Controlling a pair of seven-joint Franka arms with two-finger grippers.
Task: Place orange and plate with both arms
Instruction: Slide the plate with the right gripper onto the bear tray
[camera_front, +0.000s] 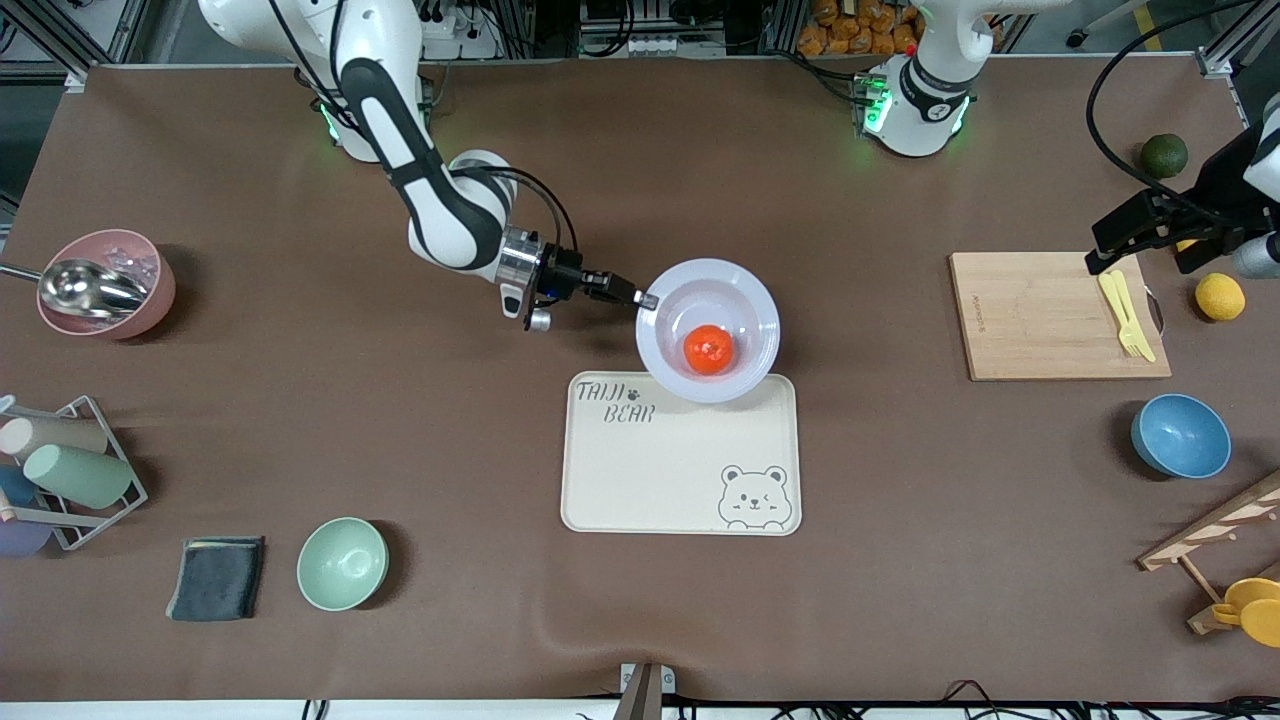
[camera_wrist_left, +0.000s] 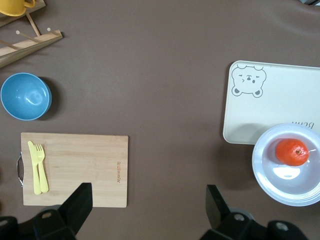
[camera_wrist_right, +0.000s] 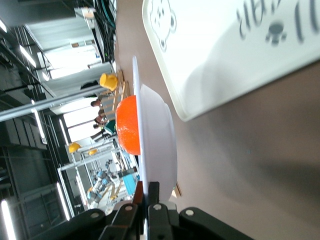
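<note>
Pinching the plate (camera_front: 722, 290) by its rim, the right claw (camera_front: 646, 299) has its fingers pressed together on the edge toward the right arm's end of the bench (camera_front: 300, 400); the right wrist view shows the plate (camera_wrist_right: 157, 142) edge-on, its rim caught between the fingertips (camera_wrist_right: 150, 192). The plate is lifted, hanging over the cream bear tray (camera_front: 680, 470) at the tray's edge farther from the front camera, part of it also over bare bench. The orange (camera_front: 709, 349) sits in the plate's shallow centre, well apart from the pinched rim and toward the tray; in the right wrist view it (camera_wrist_right: 128, 125) bulges above the plate's surface.

The left claw (camera_front: 1140, 245) waits in the air over the bamboo cutting board (camera_front: 1040, 320), at the end where the yellow fork (camera_front: 1126, 315) lies, toward the left arm's end of the bench. Its fingers (camera_wrist_left: 80, 202) are spread wide with nothing between them, and the plate (camera_wrist_left: 295, 190) with the orange (camera_wrist_left: 292, 152) lies well apart from it.
</note>
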